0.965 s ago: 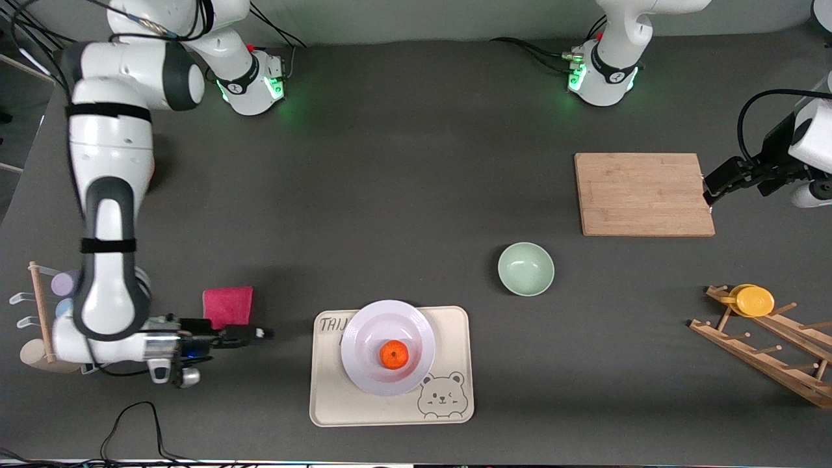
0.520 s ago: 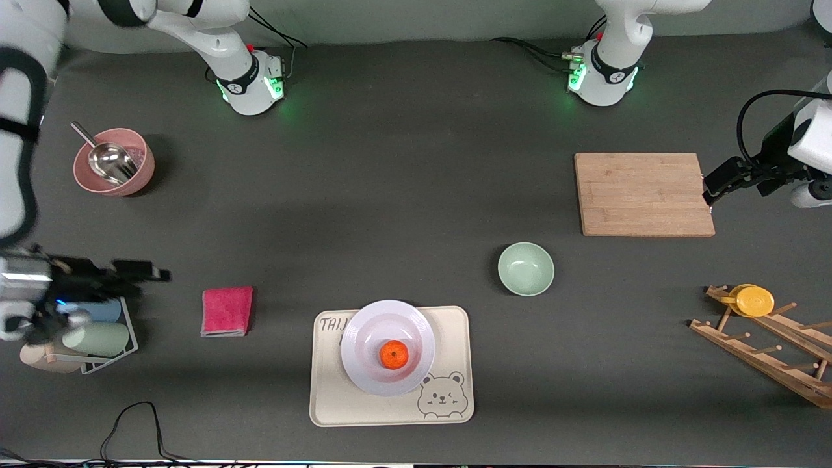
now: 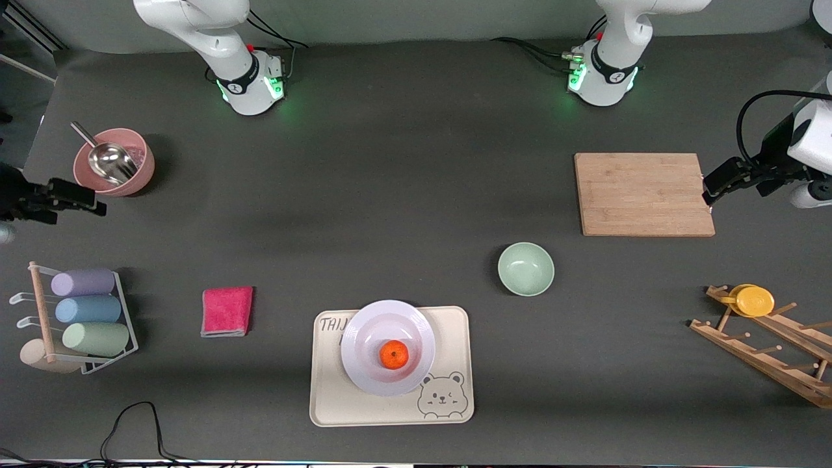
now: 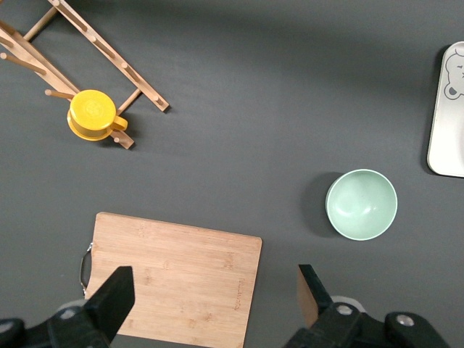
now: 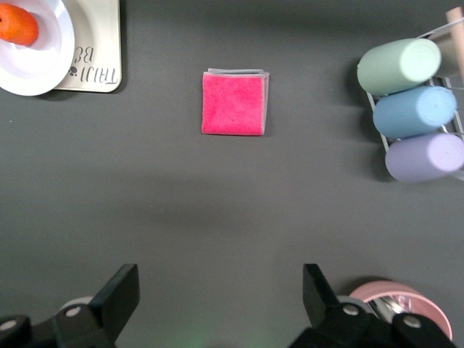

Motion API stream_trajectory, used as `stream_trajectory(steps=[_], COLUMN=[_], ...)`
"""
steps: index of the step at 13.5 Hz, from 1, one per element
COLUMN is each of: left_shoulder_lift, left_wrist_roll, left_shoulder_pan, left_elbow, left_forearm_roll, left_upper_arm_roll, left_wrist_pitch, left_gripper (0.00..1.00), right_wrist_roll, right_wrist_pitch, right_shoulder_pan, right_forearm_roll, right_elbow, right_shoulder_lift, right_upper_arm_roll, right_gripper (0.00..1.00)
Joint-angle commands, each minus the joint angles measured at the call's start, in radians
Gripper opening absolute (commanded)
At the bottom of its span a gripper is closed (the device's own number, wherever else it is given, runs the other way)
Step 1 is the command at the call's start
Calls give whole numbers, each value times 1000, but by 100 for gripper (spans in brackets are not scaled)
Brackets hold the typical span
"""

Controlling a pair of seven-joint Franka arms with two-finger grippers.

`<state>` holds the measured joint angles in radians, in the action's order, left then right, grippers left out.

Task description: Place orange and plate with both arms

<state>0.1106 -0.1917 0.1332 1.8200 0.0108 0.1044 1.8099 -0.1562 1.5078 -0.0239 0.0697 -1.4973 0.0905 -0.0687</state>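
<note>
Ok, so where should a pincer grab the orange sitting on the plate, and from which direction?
Come straight down on the orange and close across its round middle. It sits in the shallow centre of the plate, whose raised rim would probably block a sideways approach.

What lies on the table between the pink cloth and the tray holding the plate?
Nothing: in the front view the stretch between the pink cloth and the bear tray is bare dark table. The right wrist view shows the same gap.
</note>
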Motion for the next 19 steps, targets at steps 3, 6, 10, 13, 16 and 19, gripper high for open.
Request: stream_trajectory(steps=[3, 6, 10, 13, 16, 19], left_shoulder_lift=[23, 23, 23, 23, 23, 21], left_wrist_roll=[2, 2, -30, -43, -41, -28], left_shoulder_pan=[5, 3, 8, 13, 9, 5], left_elbow=[18, 18, 12, 9, 7, 7], left_forearm_roll=[9, 9, 9, 8, 8, 8], left_upper_arm_roll=[6, 9, 5, 1, 3, 4], left_wrist_pitch=[9, 2, -1, -3, -3, -3], left_gripper=[100, 100, 100, 100, 100, 100], right_wrist_roll=[76, 76, 80, 90, 99, 126], right_wrist_pitch=[87, 110, 103, 94, 88, 74], right_shoulder_pan=[-13, -18, -13, -11, -10, -7], right_forearm_roll=[-48, -67, -68, -85, -85, -85], right_elbow=[-104, -97, -81, -86, -86, -81], right_shoulder_lift=[-71, -51, -49, -57, -57, -57], right_upper_arm_roll=[41, 37, 35, 35, 38, 40], right_gripper=[100, 100, 100, 100, 100, 100])
